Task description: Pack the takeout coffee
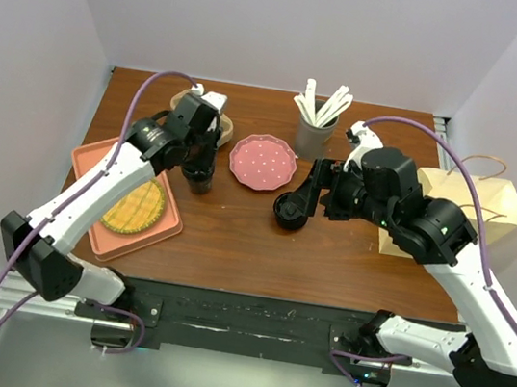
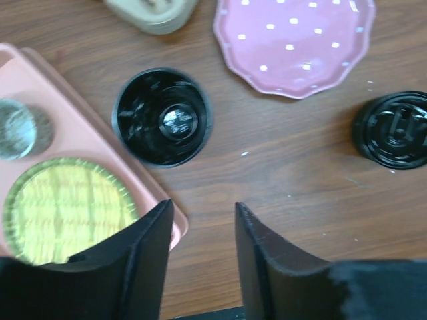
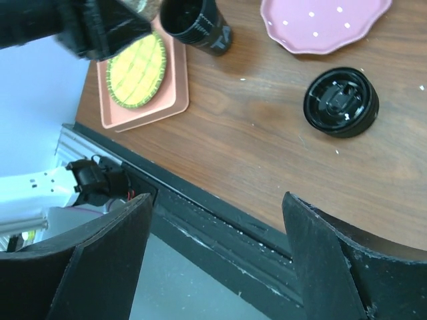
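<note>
Cup (image 2: 162, 117) and lid (image 2: 393, 129) sit well apart on the brown surface (image 1: 231, 248). The black cup stands upright and open-mouthed just beside the corner of the pink tray (image 2: 80, 127), and the black lid lies flat farther along, near the scalloped pink plate (image 2: 293, 43). A tan paper bag (image 1: 500, 205) stands at the right edge of the surface, behind the right arm, and is probably where the finished drink belongs. The left pincer (image 2: 200, 247) hangs close to the cup with its jaws at a middling gap and nothing between them. The right pincer (image 3: 213, 260) is spread wide and empty, with the lid ahead of it and off to one side. The cup looks like a light, thin-walled takeout cup with a smooth, glossy skin, so it would likely slip or buckle under a hard squeeze and tip easily if nudged at the top. Whether it holds any liquid cannot be told. The safest hold seems to be across the wall, a little below the rim, with gentle pressure. The lid looks stiffer, shallow and very light. It is best pinched by its edge, then pressed down evenly so it seats all the way round. The bag is soft paper and will give if pushed.
</note>
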### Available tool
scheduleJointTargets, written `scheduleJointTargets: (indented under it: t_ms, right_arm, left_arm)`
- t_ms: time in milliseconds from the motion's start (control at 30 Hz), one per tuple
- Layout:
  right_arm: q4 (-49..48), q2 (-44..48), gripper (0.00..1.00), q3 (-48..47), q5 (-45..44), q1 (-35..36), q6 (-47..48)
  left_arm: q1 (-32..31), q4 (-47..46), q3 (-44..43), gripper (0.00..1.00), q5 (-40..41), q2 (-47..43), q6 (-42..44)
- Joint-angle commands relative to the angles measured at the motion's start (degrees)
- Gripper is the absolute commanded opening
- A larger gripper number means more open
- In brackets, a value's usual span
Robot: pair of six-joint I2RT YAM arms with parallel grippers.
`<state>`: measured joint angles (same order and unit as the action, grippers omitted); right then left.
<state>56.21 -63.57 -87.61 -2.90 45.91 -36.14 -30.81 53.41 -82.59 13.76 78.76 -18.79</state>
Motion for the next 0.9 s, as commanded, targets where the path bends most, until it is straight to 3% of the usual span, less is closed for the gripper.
scheduleJointTargets:
  t_ms: [0, 333, 867]
  right_arm:
    - [-4.44, 1.87, 0.82, 0.60, 2.72, 0.23, 3.53]
    - [-2.86, -0.41, 0.85, -1.33, 2.98, 0.23, 7.40]
    - [-1.54, -2.70, 0.86, -3.53, 1.14, 0.23, 10.48]
  left_arm:
    - [-0.04, -4.89, -3.01, 0.42, -4.27, 4.46, 3.31]
    - [0.05, -4.45, -8.90, 0.31, -0.66, 17.29, 7.00]
    - [0.84, -4.37, -9.70, 0.26, 3.47, 20.38, 8.41]
